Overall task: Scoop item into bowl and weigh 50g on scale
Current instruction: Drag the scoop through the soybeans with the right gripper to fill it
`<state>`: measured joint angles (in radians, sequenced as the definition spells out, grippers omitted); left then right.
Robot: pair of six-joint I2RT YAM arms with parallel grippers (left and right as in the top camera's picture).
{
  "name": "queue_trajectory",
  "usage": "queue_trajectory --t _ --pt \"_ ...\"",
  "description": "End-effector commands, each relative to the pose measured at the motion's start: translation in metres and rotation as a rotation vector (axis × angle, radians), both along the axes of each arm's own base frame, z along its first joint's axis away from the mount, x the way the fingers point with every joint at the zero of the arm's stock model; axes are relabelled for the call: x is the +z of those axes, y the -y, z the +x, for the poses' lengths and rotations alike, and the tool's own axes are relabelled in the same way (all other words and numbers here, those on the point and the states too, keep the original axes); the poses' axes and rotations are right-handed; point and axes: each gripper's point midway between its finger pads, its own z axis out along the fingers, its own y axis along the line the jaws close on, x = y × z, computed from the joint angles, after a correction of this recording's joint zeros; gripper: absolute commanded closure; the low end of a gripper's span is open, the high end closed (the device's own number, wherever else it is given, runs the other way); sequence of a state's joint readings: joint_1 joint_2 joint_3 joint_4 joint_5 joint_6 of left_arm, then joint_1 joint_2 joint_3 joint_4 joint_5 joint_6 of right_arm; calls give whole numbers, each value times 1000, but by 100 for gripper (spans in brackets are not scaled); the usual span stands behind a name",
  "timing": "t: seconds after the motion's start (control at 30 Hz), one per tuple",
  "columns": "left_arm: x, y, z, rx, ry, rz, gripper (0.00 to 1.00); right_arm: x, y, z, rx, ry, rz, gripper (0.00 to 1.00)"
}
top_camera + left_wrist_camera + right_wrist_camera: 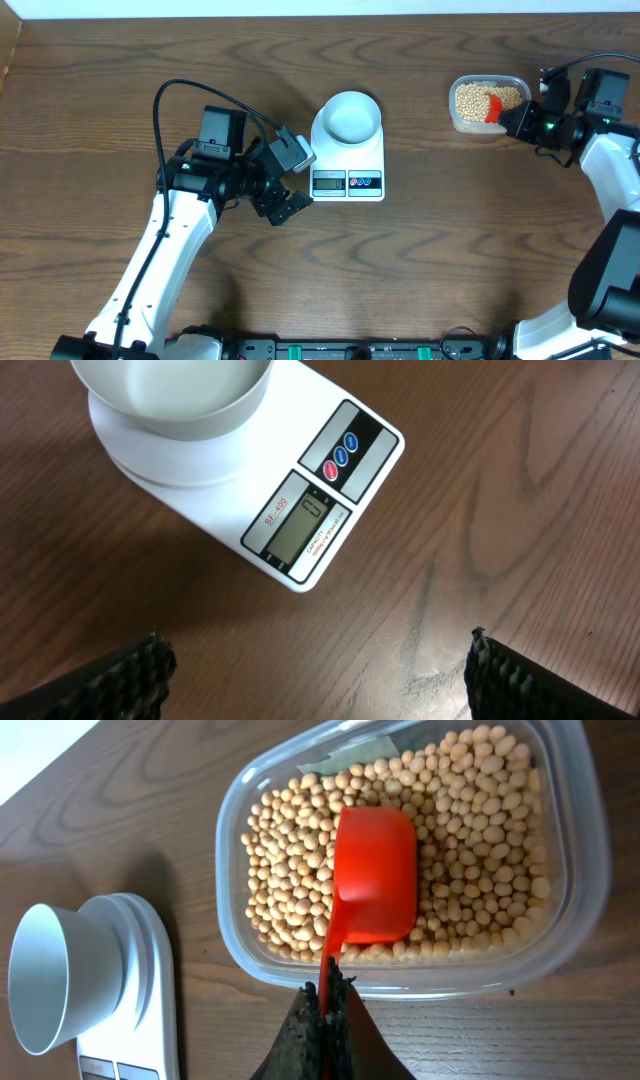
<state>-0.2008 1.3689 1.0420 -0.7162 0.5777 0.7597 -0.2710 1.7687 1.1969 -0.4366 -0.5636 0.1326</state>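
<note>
Filling every view, a brown wood-grain counter (100, 90) is seen; a red scoop (375, 870) is pinched by the right hand (328, 990); the left hand (315, 660) is spread wide, empty.

I have my left arm's black two-finger gripper (285, 207) at centre-left of the overhead frame, jaws spread wide; my right arm's black gripper (515, 118), upper right, is pinched tight on a red plastic scoop (372, 870) by its handle
</note>
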Motion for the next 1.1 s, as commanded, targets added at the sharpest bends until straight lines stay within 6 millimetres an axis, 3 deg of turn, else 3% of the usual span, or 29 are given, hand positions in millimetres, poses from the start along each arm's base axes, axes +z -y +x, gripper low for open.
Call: queue_trajectory --t 0.0,0.2,0.7,1.07 --pt "9 2 4 -7 23 -14 5 -12 -4 1 -9 -45 52 99" --pt "9 2 4 -7 23 -14 5 -25 7 0 -75 -96 64 99" --pt "9 2 4 -7 23 -14 5 -7 27 -7 -93 -54 259 99" --pt "9 2 4 -7 23 -14 5 -30 13 1 -60 -81 287 99"
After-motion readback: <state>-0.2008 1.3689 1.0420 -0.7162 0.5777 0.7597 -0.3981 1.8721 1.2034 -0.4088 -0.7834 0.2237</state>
